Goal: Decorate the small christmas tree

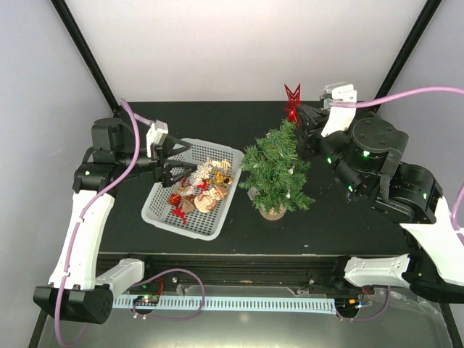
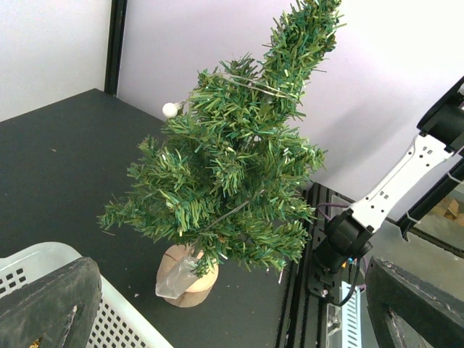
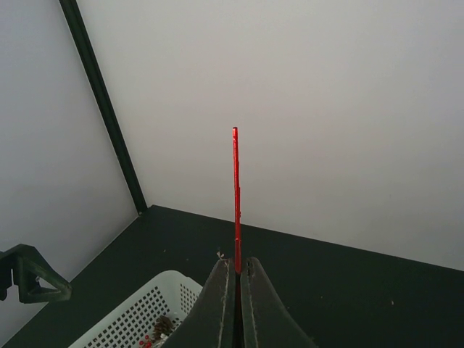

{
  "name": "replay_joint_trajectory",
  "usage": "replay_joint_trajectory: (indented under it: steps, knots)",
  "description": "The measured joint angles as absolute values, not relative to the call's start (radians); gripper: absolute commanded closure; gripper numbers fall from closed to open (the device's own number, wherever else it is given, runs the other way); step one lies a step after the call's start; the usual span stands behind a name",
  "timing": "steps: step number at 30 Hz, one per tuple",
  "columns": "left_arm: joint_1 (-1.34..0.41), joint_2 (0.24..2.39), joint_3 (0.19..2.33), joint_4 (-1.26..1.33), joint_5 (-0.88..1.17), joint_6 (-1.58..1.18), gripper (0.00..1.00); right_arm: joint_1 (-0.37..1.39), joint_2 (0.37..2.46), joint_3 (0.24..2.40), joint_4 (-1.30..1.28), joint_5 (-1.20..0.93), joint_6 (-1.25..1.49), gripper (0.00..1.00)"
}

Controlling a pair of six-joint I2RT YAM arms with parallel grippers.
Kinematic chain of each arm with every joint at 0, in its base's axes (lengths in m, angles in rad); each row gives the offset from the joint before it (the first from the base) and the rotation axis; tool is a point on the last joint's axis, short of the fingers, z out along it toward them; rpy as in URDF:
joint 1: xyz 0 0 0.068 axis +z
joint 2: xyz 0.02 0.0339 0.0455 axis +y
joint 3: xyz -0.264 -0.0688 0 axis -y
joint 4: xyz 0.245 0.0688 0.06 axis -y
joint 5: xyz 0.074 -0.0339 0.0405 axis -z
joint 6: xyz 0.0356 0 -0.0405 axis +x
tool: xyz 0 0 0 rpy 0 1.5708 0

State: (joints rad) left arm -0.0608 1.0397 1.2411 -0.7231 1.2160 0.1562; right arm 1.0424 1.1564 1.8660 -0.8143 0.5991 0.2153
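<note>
The small christmas tree [image 1: 276,171] stands upright on its round tan base [image 1: 272,212] mid-table; it fills the left wrist view [image 2: 232,167], with a white bead on one branch. My right gripper [image 1: 302,118] is shut on a red star topper [image 1: 292,101], held just above and behind the treetop; in the right wrist view the star [image 3: 235,196] shows edge-on, rising from between the fingers [image 3: 217,304]. My left gripper [image 1: 176,161] is open and empty above the white basket's [image 1: 161,212] left part, facing the tree.
The white mesh basket holds several ornaments [image 1: 206,187], gold, red and pinecone-like, and sits left of the tree. Its corner shows in the left wrist view [image 2: 43,264]. Black frame posts stand at both back corners. The table's front rail runs below.
</note>
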Motion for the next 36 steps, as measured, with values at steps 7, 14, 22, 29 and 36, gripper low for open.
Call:
replay_joint_trajectory:
  steps: [7, 14, 22, 29, 36]
  knots:
    - [-0.06, 1.04, 1.241, -0.717, 1.216, 0.156, 0.01, 1.042, 1.141, 1.818, -0.806, 0.595, 0.231, 0.99]
    - [-0.061, 1.04, 1.241, -0.717, 1.216, 0.156, 0.01, 1.042, 1.115, 1.775, -0.775, 0.581, 0.252, 0.99]
    - [-0.06, 1.04, 1.241, -0.717, 1.216, 0.156, 0.01, 1.042, 1.109, 1.772, -0.775, 0.572, 0.265, 0.97]
    - [-0.061, 1.04, 1.241, -0.717, 1.216, 0.157, 0.01, 1.042, 1.11, 1.771, -0.812, 0.559, 0.27, 0.72]
    - [-0.061, 1.04, 1.241, -0.717, 1.215, 0.158, 0.01, 1.042, 1.111, 1.771, -0.836, 0.553, 0.269, 0.47]
